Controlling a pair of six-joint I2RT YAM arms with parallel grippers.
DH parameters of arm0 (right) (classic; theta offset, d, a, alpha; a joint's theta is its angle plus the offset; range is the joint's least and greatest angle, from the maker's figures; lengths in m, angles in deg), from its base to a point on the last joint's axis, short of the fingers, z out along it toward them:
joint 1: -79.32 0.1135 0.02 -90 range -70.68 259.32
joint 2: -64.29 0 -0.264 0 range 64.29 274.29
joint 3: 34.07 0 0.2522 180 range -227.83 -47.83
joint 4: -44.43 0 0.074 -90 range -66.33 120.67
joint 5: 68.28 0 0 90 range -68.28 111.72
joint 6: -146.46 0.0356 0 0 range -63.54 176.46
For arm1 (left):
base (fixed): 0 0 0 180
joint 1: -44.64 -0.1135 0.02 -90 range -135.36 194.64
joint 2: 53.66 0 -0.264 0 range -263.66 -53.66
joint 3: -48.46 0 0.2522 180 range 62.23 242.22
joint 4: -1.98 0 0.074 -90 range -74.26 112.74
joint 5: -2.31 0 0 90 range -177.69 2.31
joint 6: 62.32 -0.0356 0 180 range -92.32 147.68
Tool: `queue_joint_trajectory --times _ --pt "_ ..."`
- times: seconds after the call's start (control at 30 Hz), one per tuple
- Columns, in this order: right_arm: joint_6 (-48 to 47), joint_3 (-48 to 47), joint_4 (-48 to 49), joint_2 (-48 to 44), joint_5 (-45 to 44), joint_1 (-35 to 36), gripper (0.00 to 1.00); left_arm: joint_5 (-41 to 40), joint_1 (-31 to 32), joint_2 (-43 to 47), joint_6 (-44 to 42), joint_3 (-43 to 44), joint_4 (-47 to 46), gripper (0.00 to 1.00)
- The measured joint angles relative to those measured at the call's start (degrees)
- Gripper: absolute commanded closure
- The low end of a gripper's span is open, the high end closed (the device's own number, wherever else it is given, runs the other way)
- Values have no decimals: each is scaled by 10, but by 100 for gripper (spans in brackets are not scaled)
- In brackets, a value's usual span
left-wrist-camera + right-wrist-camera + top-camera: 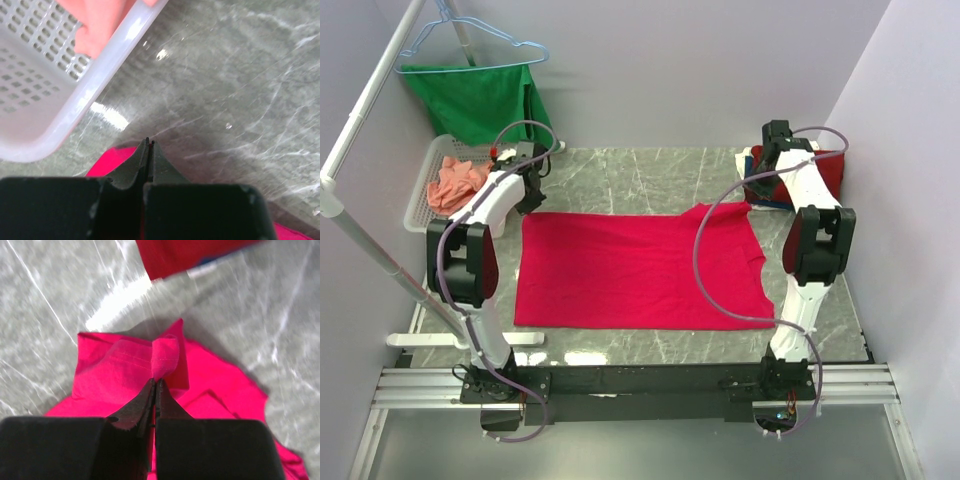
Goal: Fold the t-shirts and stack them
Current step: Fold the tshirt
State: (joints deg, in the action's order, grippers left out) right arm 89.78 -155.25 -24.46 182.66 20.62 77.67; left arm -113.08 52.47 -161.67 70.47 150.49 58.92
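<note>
A bright pinkish-red t-shirt (640, 265) lies spread flat across the middle of the table. My left gripper (530, 207) is at its far left corner, jaws shut, with a thin sliver of pink cloth (112, 160) showing between the fingertips (150, 142). My right gripper (757, 197) is at the far right corner, shut on a raised fold of the same shirt (165, 357). A salmon-orange shirt (455, 182) lies crumpled in the white basket (420, 205). Folded dark red, blue and white shirts (825, 170) are stacked at the back right.
The basket's rim (95, 85) is close to the left of my left gripper. The dark red shirt's edge (185, 255) lies just beyond my right gripper. A green cloth on a hanger (480, 100) hangs at the back left beside a slanting white pole (360, 250).
</note>
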Motion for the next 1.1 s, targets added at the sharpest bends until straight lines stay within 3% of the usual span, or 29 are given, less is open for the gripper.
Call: queue_joint_trajectory --times 0.53,1.1 --pt "17 261 34 -216 -11 0 100 0 0 40 16 -70 13 99" --pt "32 378 31 -360 -20 -6 100 -3 0 101 17 -114 20 99"
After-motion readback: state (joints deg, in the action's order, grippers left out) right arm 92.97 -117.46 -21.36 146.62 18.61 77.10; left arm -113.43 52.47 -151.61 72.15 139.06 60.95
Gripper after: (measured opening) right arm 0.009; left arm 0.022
